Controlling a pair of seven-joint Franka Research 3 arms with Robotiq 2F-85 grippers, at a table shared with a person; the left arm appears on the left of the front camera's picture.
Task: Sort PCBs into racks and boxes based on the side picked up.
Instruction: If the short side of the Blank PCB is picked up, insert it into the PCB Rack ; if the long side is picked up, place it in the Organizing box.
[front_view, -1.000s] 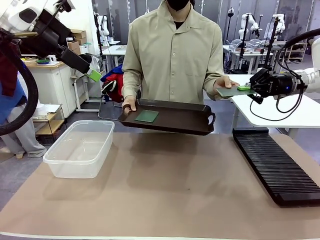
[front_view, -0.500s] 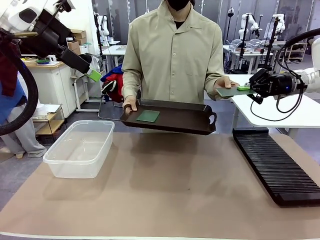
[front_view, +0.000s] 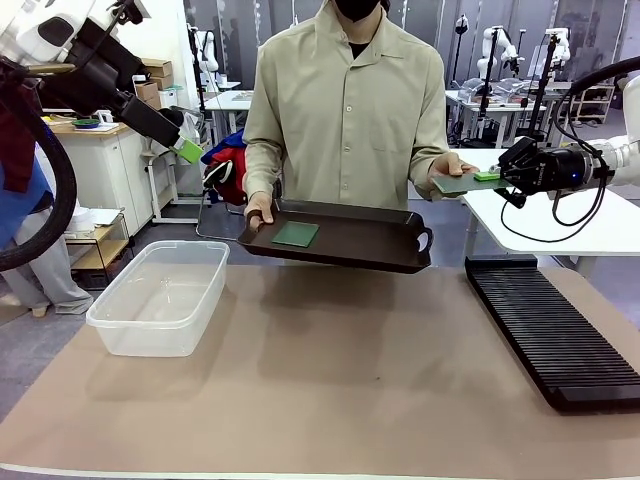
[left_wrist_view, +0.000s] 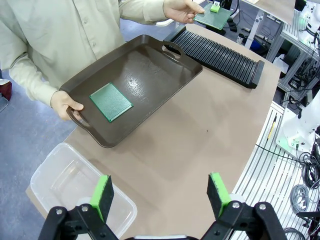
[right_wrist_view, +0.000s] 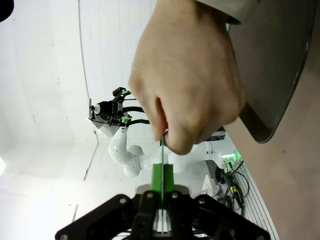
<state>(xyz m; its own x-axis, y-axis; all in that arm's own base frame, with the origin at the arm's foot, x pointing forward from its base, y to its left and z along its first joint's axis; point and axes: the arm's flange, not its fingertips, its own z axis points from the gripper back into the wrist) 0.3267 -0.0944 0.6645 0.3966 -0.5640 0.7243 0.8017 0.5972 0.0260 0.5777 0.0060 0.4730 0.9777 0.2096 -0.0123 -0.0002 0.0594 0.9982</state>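
dark brown plastic tray (left_wrist_view: 150, 65): smooth, shiny | clear plastic tub (front_view: 150, 335): glossy | long black slotted rack (front_view: 550, 330): matt | thin green circuit board (left_wrist_view: 210, 17): dotted, matt

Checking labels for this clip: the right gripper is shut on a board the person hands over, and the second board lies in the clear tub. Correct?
One slip: the second board lies on the dark brown tray, not in the clear tub; the left wrist view shows it. The right gripper is shut on the other board, which the person hands over.
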